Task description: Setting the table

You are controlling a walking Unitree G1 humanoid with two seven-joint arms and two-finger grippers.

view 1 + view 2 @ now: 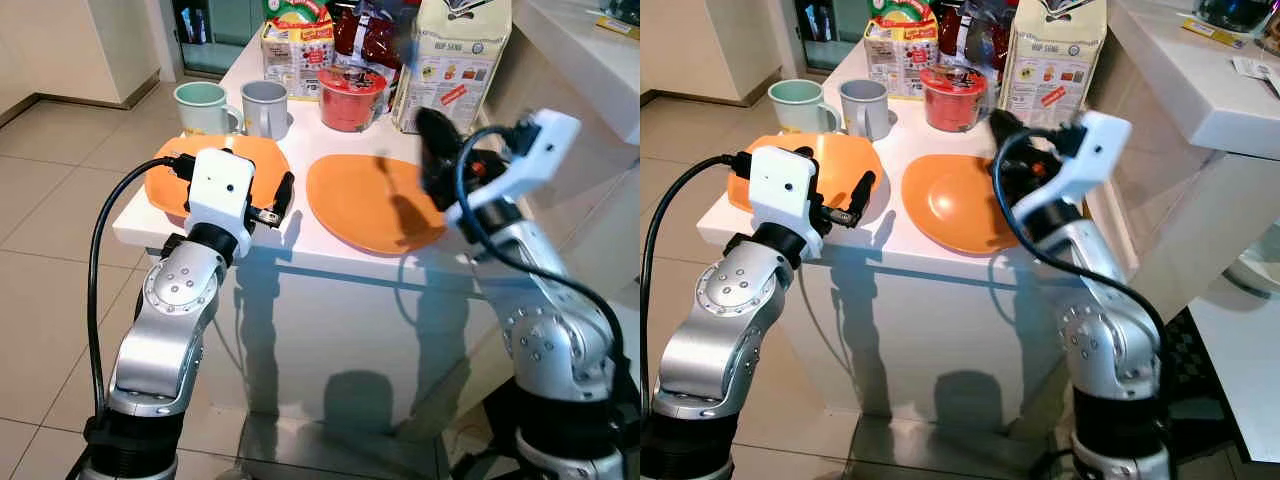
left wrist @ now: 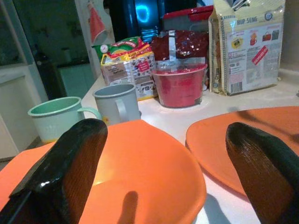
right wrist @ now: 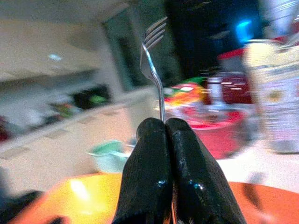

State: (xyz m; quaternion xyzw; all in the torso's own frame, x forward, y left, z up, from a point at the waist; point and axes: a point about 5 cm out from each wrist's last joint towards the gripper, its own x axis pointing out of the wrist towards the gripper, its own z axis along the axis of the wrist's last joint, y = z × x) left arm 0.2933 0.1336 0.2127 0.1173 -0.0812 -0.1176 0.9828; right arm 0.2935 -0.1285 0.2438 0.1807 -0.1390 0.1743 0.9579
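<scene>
Your right hand (image 3: 166,122) is clenched on a thin silver metal fork (image 3: 153,60), tines up, above the shallow orange plastic plate (image 1: 372,203) on the white surface (image 1: 295,232). The fork looks light, stiff and slippery, so grip mid-handle. Your left hand (image 1: 268,205) hangs released by the second orange plate (image 2: 149,177).

Home kitchen: tiled floor (image 1: 60,290), white table (image 1: 300,250) with mugs (image 1: 265,105), grocery packets (image 1: 455,60).
</scene>
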